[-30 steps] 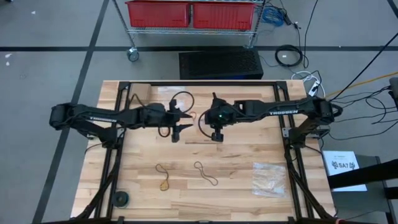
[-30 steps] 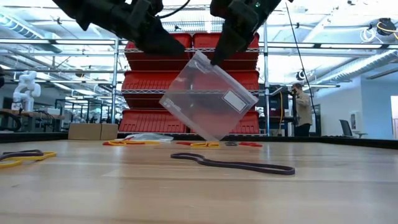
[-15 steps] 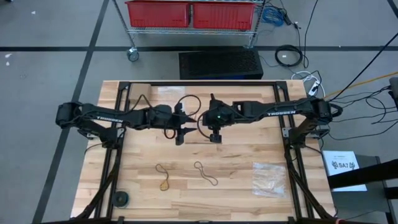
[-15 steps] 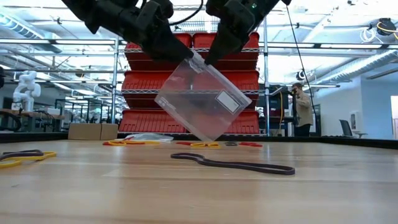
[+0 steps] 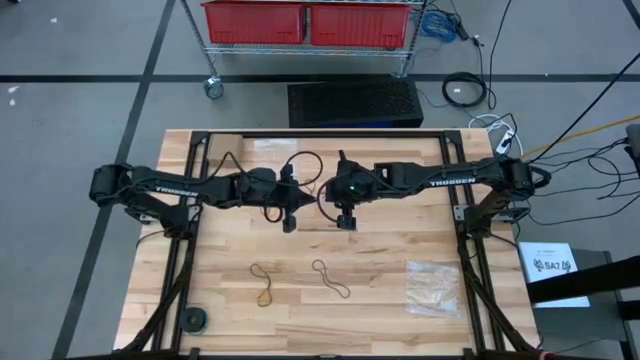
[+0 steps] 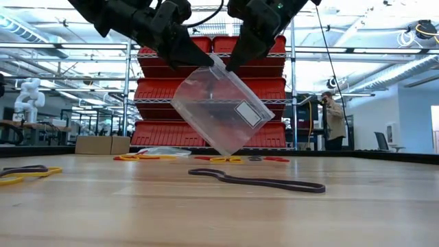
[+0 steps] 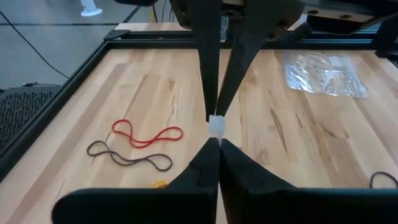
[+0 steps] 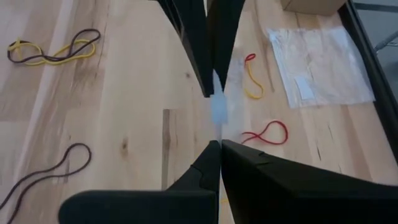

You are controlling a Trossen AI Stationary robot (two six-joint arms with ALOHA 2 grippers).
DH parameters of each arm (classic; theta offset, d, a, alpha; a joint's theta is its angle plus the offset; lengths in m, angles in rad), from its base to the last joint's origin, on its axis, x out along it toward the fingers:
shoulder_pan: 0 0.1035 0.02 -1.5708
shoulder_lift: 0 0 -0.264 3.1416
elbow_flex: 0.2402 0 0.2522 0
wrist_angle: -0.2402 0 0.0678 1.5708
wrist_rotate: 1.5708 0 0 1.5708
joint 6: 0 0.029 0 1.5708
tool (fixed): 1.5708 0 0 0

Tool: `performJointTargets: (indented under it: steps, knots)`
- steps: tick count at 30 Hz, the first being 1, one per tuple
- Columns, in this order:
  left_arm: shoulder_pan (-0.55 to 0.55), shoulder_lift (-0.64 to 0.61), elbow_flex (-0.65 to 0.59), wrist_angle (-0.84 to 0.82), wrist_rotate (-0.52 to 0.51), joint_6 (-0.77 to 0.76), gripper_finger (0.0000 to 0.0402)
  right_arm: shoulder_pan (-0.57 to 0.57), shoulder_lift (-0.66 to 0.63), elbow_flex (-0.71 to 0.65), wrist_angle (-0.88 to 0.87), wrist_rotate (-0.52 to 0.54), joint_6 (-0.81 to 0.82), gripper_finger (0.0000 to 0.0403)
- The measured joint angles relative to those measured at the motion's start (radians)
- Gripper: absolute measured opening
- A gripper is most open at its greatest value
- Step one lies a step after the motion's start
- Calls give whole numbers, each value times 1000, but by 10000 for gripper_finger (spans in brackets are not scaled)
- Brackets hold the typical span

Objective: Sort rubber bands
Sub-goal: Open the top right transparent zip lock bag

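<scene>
Above the middle of the table (image 5: 230, 330), both arms hold one clear plastic bag (image 6: 221, 108) off the wood by its top edge. The left gripper (image 6: 194, 60) is pinched closed on the bag's upper rim, and the right gripper (image 6: 230, 65) is pinched closed on the same rim just beside it; the bag hangs tilted below them, with a white label on its face and nothing clearly visible inside. Judged from this, the step in hand is opening or presenting the bag, not yet picking bands. The next move likely calls for opening and closing the right gripper to regrip the bag close beside the left without tearing or dropping the film. Reading the low view from left to right, a dark and yellow rubber band pair (image 6: 24, 174) lies at the near left edge, red and yellow bands (image 6: 140, 157) lie farther back, and a long dark brown band (image 6: 257, 181) lies flat below the bag. All are thin, limp loops, unsorted and some crossed or touching on the bare wood. A second clear bag (image 5: 434, 287) lies flat by the right side.
</scene>
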Motion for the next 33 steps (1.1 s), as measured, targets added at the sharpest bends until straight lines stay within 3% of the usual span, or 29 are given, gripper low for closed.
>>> performJointTargets:
  steps: [6,20,27,33]
  knots:
    - [0,0,0,-10,-44,0,3,0,-18,0,-17,11,34,13]
    - [-9,0,0,-26,-47,0,1,-32,-28,0,44,-49,53,107]
    - [-15,0,-1,-26,-47,0,1,-49,13,0,86,-123,53,107]
    - [-15,0,-1,-22,-51,0,0,-48,53,0,111,-128,53,81]
